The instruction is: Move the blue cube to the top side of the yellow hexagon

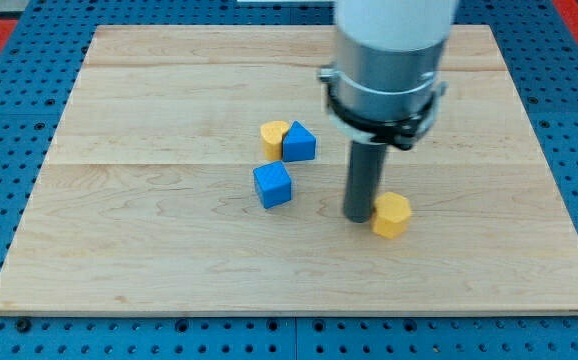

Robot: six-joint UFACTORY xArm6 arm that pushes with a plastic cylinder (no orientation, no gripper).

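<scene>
Task barely begun, by the look of it: small blue cube [273,185] well apart from small yellow hexagon block [392,215], toward the view's left of my tip [358,217], not above the hexagon. Tip down on pale wooden board [149,260], just beside the hexagon's left face, possibly touching. No fingers fitted; nothing grasped. Rod upright. Further left and up: yellow rounded block [273,137] touching blue triangular block [300,142].

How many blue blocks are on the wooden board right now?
2. The blue cube sits near the board's middle. The blue triangular block lies above it, touching a yellow block. The arm may hide others.
</scene>
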